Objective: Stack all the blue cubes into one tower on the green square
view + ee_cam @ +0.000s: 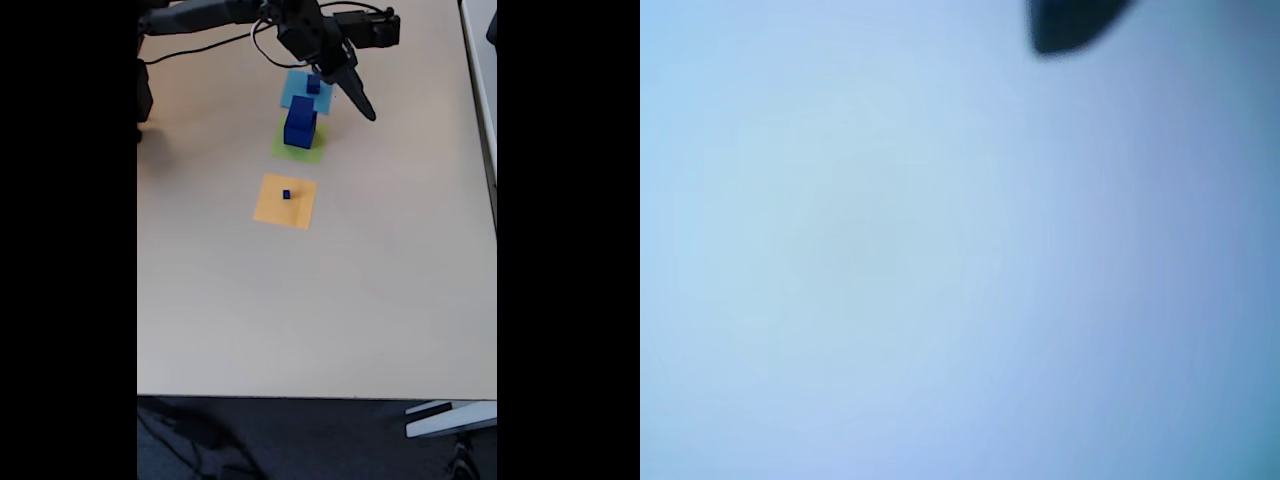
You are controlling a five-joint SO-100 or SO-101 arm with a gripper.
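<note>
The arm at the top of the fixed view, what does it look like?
The arm is black all over, built of blocky segments, with thin dark cables looping beside it. Its gripper ends in long black jaws tapering to a point. No markings are legible.

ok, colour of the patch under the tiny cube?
Orange patch, best in the fixed view.

Blue tower [299,125] on green square [297,147]; tiny cube [286,194] apart.

In the fixed view the black arm [215,14] reaches in from the top left, its gripper [335,85] angled down to the right. One pointed finger [358,100] juts out; whether the jaws are parted is unclear.
</note>
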